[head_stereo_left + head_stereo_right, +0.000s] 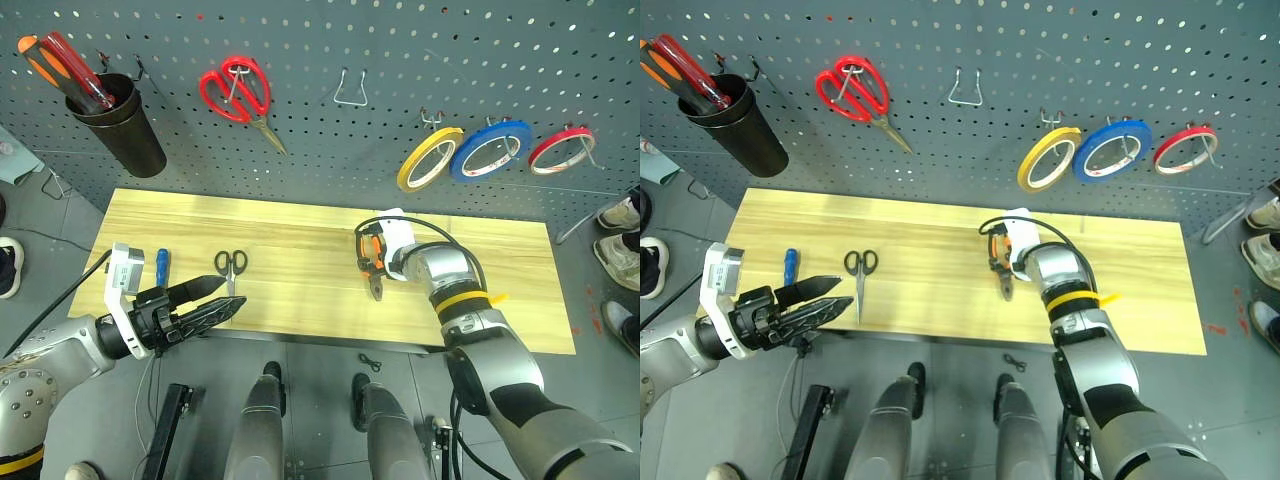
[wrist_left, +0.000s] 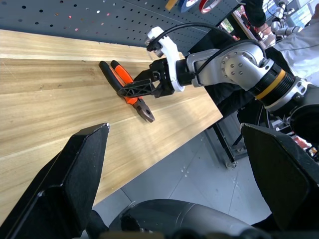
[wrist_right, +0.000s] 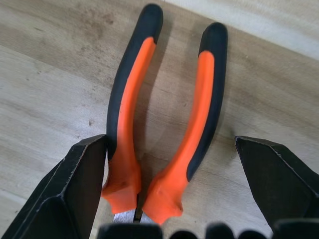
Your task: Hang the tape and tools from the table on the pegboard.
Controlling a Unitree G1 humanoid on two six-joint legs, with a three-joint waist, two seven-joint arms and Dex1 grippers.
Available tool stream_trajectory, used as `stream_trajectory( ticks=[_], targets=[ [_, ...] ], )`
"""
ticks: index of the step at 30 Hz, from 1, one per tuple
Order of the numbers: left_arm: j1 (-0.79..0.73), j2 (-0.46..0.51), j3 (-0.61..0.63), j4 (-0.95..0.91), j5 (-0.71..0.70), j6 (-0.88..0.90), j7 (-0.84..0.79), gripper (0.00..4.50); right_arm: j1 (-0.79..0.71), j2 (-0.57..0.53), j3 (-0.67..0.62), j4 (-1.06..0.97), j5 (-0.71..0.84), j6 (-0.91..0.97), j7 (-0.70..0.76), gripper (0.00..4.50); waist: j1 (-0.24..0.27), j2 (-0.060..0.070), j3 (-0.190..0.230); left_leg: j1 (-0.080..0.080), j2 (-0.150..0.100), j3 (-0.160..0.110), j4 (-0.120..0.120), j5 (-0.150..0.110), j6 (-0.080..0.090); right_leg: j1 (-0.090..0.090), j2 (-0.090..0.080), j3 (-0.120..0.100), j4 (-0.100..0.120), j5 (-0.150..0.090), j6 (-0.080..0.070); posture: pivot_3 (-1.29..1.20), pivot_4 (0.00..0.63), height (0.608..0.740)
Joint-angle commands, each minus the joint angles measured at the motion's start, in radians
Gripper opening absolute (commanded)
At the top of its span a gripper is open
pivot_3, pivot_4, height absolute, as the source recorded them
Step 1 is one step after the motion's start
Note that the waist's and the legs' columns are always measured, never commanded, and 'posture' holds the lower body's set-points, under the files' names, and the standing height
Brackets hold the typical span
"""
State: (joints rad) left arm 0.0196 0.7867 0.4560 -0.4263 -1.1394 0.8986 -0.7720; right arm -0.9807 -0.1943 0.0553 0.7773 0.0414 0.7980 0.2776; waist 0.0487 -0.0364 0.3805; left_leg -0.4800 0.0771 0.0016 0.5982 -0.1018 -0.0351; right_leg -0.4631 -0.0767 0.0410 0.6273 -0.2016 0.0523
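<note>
Right tool (image 1: 372, 262) wide open, empty, straddling the pliers (image 3: 164, 124) on the worktop (image 1: 300, 260) for pickup.
Pliers lie flat at 3 o'clock of centre, handles toward the pegboard (image 1: 330, 40). Left tool (image 1: 215, 305) open, empty, parked clear at 8 o'clock near black-handled scissors (image 1: 230, 268) and blue-handled screwdriver (image 1: 162, 266); blue tape (image 1: 490, 148) already hooked.

The light plank desk (image 1: 300, 300) carries a blue-handled screwdriver (image 1: 162, 266), small black-handled scissors (image 1: 230, 269) just beside it, and orange-and-black pliers (image 1: 371, 262) further right.
</note>
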Motion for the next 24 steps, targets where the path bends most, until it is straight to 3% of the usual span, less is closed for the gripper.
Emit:
stream_trajectory(
  ticks=[1, 6, 9, 12, 18, 21, 24],
  targets=[
    [0.01, 0.012, 0.027, -0.043, -0.025, -0.004, 0.002, 4.5, -0.019, 0.006, -0.018, 0.03, 0.009, -0.012, 0.016, 4.24, 0.0, 0.0, 0.0, 0.0, 0.0, 0.0, 0.0, 0.0, 0.0, 0.0, 0.0, 0.0, 0.0, 0.0, 0.0, 0.24, 0.409, 0.74],
    [0.005, 0.009, 0.021, -0.036, -0.017, -0.014, -0.002, 4.5, -0.015, 0.011, -0.013, 0.014, 0.011, 0.004, 0.035, 2.78, 0.001, 0.0, 0.0, 0.0, 0.0, 0.0, 0.0, 0.0, 0.0, 0.0, 0.0, 0.0, 0.0, -0.003, -0.004, 0.24, 0.402, 0.74],
    [-0.001, 0.004, 0.011, -0.036, -0.012, -0.02, 0.001, 4.5, 0.01, 0.007, -0.007, -0.028, 0.011, 0.021, 0.048, 2.76, 0.001, 0.0, 0.0, 0.0, 0.0, 0.0, 0.0, 0.0, 0.0, 0.0, 0.0, 0.0, 0.0, -0.003, -0.004, 0.24, 0.402, 0.74],
    [-0.03, 0.001, 0.013, -0.039, -0.032, -0.017, 0.02, 4.5, 0.063, 0.0, -0.04, -0.199, 0.065, 0.083, 0.088, 2.76, 0.005, 0.0, 0.0, 0.0, 0.0, 0.0, -0.001, 0.0, 0.0, 0.0, 0.0, 0.0, 0.0, -0.003, -0.004, 0.24, 0.4, 0.74],
    [-0.129, -0.054, 0.038, -0.056, -0.224, -0.009, 0.18, 4.5, 0.238, -0.059, -0.022, -0.936, 0.226, 0.036, 0.275, 2.76, 0.018, 0.0, 0.0, -0.009, 0.0, -0.001, -0.002, 0.0, 0.0, -0.009, 0.0, 0.0, 0.001, 0.001, 0.002, 0.23, 0.387, 0.74],
    [-0.215, -0.069, 0.029, -0.047, -0.334, -0.025, 0.281, 4.5, 0.181, -0.012, -0.075, -1.127, 0.281, -0.051, 0.235, 2.76, 0.015, 0.0, 0.0, -0.011, 0.001, -0.001, 0.001, 0.0, 0.0, -0.012, 0.002, 0.0, 0.003, 0.001, 0.002, 0.2, 0.377, 0.74],
    [-0.319, -0.081, 0.019, -0.007, -0.395, -0.048, 0.358, 4.5, 0.077, 0.011, -0.077, -1.122, 0.232, -0.196, 0.184, 2.76, 0.017, 0.0, 0.0, -0.011, 0.002, -0.002, 0.002, 0.002, -0.002, -0.011, 0.002, -0.001, 0.004, 0.002, 0.003, 0.18, 0.366, 0.74]
  ],
)
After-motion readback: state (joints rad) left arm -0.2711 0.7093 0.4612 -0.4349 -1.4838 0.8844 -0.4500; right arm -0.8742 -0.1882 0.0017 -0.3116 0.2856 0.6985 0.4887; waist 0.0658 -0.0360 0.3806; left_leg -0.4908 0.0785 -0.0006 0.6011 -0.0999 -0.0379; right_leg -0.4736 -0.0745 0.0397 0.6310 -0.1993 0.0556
